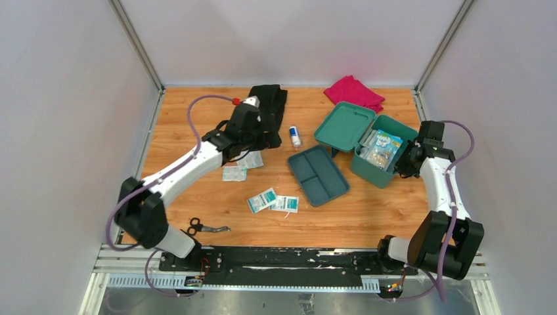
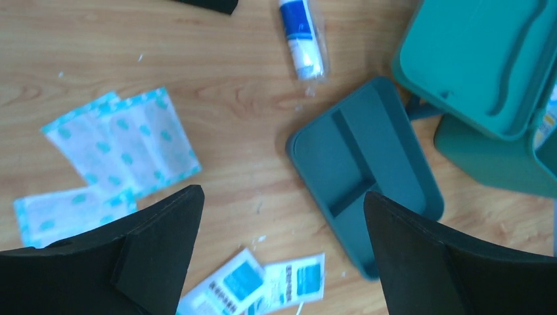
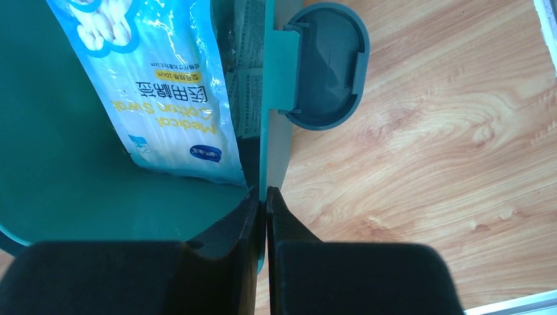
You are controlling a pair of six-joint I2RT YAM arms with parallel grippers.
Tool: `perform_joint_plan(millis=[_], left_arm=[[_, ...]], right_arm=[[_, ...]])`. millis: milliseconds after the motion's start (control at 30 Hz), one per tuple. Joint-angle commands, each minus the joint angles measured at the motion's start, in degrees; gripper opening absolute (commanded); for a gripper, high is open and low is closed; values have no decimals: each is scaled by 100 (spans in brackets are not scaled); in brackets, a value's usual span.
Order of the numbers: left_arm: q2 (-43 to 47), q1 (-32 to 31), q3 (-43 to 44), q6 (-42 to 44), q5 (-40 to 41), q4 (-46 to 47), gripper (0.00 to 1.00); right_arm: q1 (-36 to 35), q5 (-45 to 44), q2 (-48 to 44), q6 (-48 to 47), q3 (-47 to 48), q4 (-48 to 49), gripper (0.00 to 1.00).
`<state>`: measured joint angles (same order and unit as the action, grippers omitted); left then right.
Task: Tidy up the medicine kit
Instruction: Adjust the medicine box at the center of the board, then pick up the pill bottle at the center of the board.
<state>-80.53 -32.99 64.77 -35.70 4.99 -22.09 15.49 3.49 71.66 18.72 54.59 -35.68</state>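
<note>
Wooden tabletop (image 1: 374,220), left jaws spread above open wood, right jaws clamping medicine kit (image 1: 372,174) rim

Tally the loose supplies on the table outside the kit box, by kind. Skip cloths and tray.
Patterned dressing packets: 3 (two overlap)
Printed sachets: 2
White-and-blue roll: 1
Scissors: 1
Total: 7
</note>
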Motion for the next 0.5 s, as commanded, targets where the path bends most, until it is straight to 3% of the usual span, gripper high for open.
perform_joint_plan(millis=[0,167,467], left_arm=[[-1216,-84,771,-189,360,369,97],[-2802,-204,1931,-203,327,207,94],[-4415,-309,3299,-315,311,30,92]], right_arm=[[36,533,-53,350,-256,109,7],[34,637,6,301,-288,138,7],[39,632,-84,154,-396,154,7]])
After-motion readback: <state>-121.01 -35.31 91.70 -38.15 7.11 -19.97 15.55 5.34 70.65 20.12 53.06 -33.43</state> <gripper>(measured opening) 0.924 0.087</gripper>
